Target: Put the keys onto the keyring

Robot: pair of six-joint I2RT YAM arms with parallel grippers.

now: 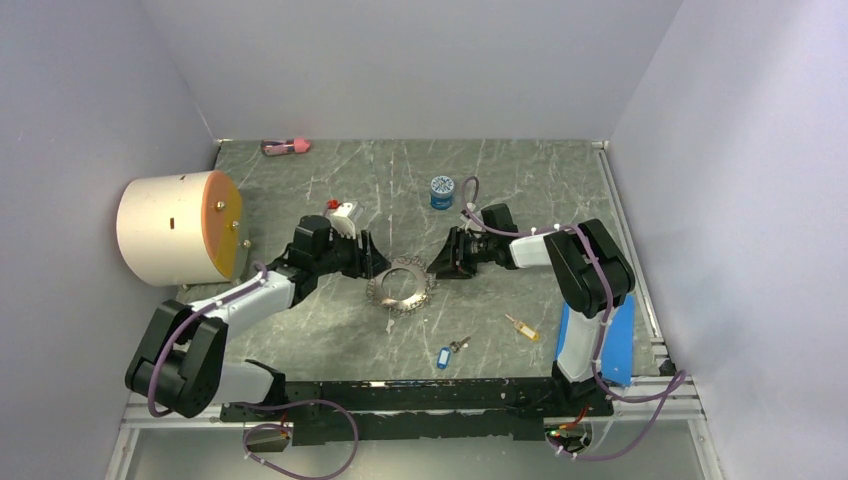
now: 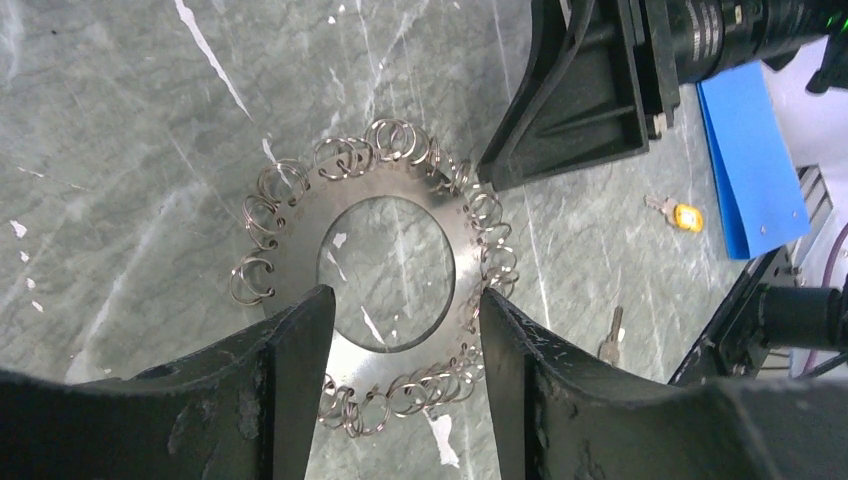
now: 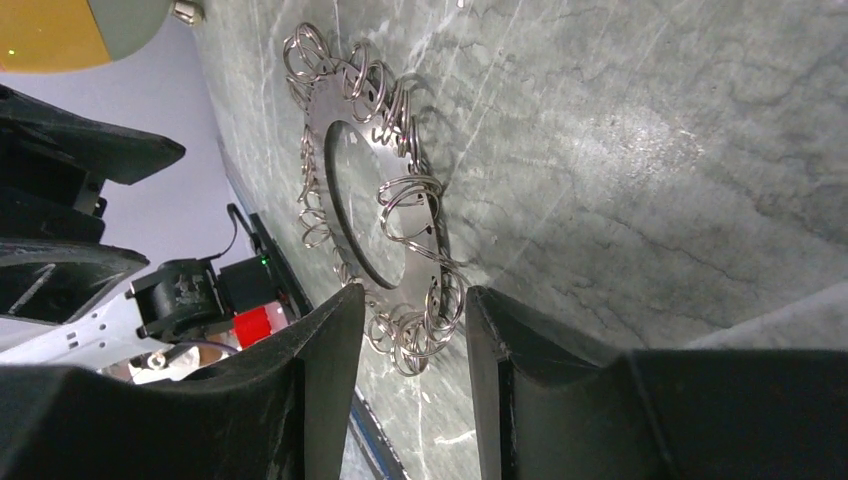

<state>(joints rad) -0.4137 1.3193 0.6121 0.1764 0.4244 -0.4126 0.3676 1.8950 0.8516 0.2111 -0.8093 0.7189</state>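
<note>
Here — left claw (image 2: 405,312) above keyring (image 2: 297,250).

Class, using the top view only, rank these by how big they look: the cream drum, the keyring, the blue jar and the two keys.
1. cream drum
2. keyring
3. blue jar
4. blue-tagged key and yellow-headed key: tied, as they look too alike in size to rank.
</note>
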